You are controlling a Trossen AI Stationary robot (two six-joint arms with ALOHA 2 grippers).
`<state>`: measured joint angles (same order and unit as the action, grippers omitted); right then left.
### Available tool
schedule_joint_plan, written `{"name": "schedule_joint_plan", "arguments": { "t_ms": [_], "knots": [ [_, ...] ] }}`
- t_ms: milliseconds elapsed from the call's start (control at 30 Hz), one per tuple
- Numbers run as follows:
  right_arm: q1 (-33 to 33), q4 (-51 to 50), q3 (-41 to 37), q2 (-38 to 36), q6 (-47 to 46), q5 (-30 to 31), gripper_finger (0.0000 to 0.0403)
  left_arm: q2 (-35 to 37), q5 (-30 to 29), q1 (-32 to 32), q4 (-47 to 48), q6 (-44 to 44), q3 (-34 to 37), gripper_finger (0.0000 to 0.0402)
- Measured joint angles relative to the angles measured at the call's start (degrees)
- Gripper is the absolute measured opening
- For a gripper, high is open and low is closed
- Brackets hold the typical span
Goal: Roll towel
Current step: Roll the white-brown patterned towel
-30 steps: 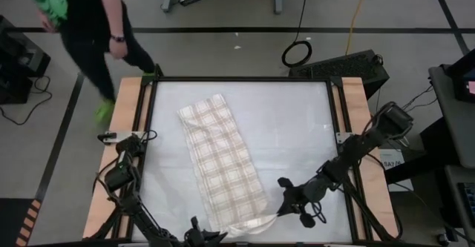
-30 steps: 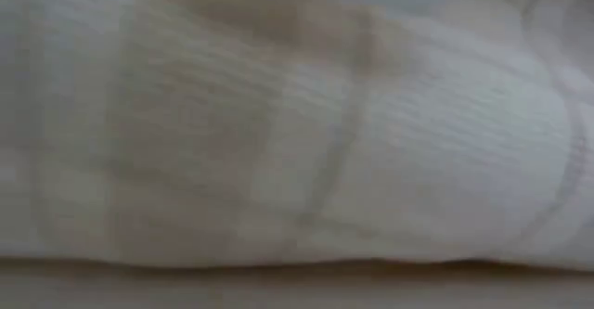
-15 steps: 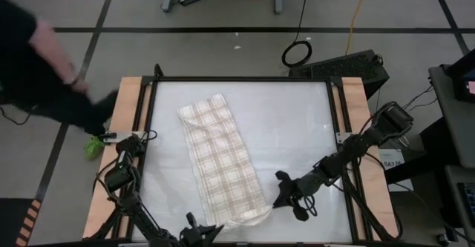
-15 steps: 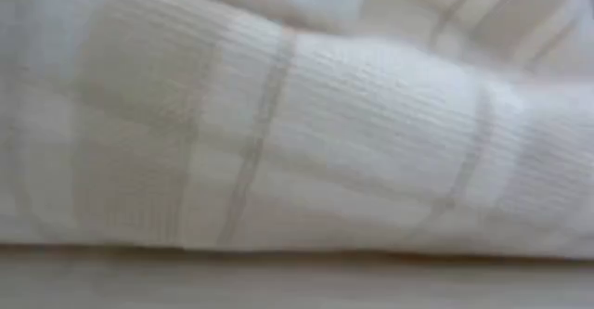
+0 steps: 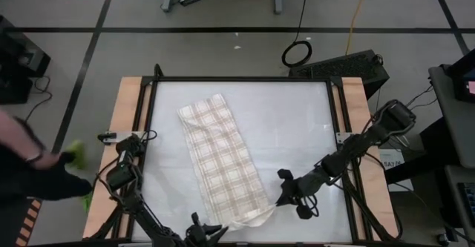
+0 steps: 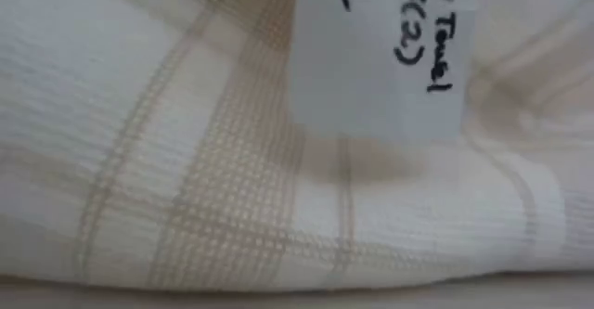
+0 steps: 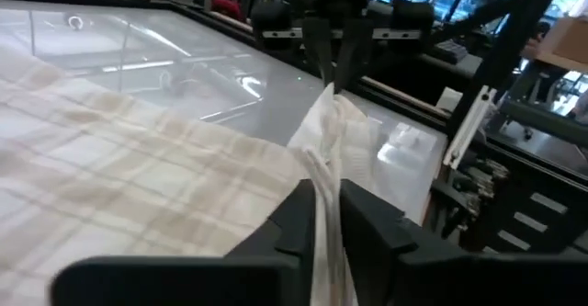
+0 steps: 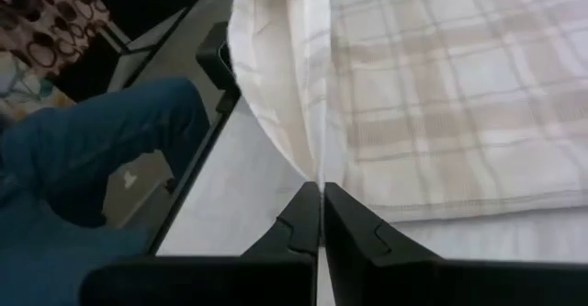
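The cream towel (image 5: 223, 158) with tan plaid stripes lies in a long strip on the white table, running from the far left toward the near edge. Its far part lies flat. Its near end (image 5: 249, 219) is raised between my two grippers. My left gripper (image 5: 211, 231) is at the table's near edge, shut on the towel's near left corner. My right gripper (image 5: 279, 201) is to the right of it, shut on the near right corner. The towel fills the low view (image 6: 186, 160), which also shows a white handwritten label (image 6: 380, 58). My left gripper pinches the towel's near end at its left corner (image 7: 323, 170) between its two fingers. The fingers lie low and about level, coming from the left. The bunched cloth runs from them across to my right gripper (image 7: 335, 44). My right gripper pinches the towel's near end at its right corner (image 8: 315, 170) between its two fingers, coming low from the right. The gathered edge runs away from the fingers in folds, several layers thick. The rest of the towel lies flat on the table.
The table has a black raised frame (image 5: 152, 128) and wooden side strips. A person (image 5: 30, 165) moves on the floor left of the table, and legs in jeans (image 8: 92, 141) show in the right wrist view. A keyboard (image 5: 341, 65) lies to the right of the table, toward its near right corner.
Both grippers have stayed shut on the towel's near end with only small shifts. In the low view the cloth has shifted, and the white label has come into sight. The person has walked along the table's left side toward its near end.
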<state>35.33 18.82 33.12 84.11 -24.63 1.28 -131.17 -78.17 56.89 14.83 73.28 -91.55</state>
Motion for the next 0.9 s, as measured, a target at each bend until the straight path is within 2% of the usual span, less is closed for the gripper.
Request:
{"name": "schedule_joint_plan", "arguments": {
  "t_ms": [133, 333, 600, 700, 900],
  "knots": [
    [-1.05, 0.13, 0.84, 1.42, -1.39, -1.24, 0.0001, 0.0, 2.02, 0.81, 0.01, -0.07, 0.0, 0.0069],
    [-3.12, -0.07, 2.86, 4.01, -0.92, -4.37, 0.0, 0.0, 0.1, 2.43, 0.47, -0.08, 0.0, 0.0012],
    [-4.31, -0.48, 4.46, 3.99, -0.19, -4.43, 0.0, 0.0, -1.19, 2.57, -0.66, 1.27, 0.0, 0.0013],
    [-4.65, -0.48, 4.62, 3.99, -0.03, -4.63, 0.0, 0.0, -1.18, 2.12, -0.76, 1.28, 0.0, 0.0034],
    [-5.01, -0.66, 4.64, 3.99, -0.54, -4.61, 0.0, 0.0, -1.05, 0.33, -0.55, 0.88, 0.0, 0.0122]
  ]
}}
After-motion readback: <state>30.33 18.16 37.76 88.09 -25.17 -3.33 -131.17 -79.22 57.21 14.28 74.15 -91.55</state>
